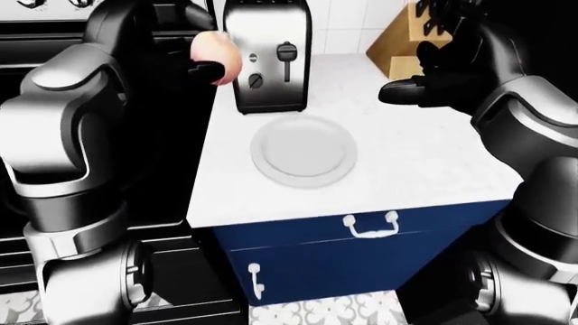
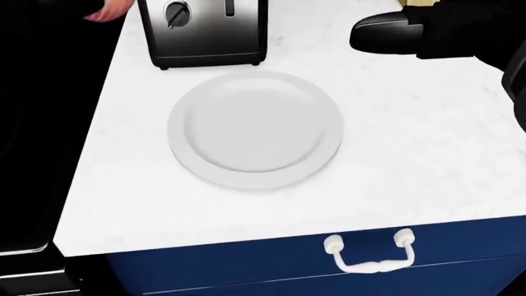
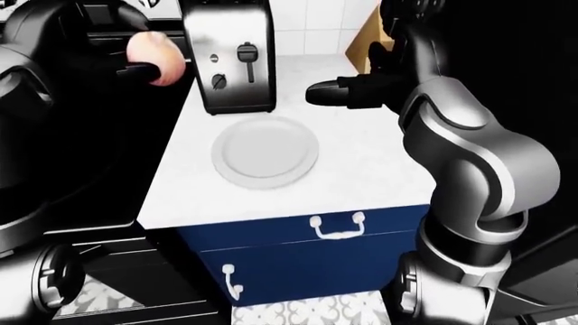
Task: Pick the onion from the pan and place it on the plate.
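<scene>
My left hand (image 1: 200, 66) is shut on the pale pink onion (image 1: 219, 55) and holds it in the air at the counter's left edge, beside the toaster (image 1: 267, 57). The onion also shows in the right-eye view (image 3: 155, 58). The empty white plate (image 2: 254, 128) lies on the white counter, right of and below the onion in the left-eye view (image 1: 303, 150). My right hand (image 1: 425, 84) hovers open and empty above the counter's upper right, its fingers spread. The pan does not show.
A chrome toaster stands at the top of the counter just above the plate. A wooden knife block (image 1: 402, 40) stands at the top right. The black stove (image 1: 171, 135) lies left of the counter (image 2: 394, 154). Blue drawers with white handles (image 1: 370, 227) sit below.
</scene>
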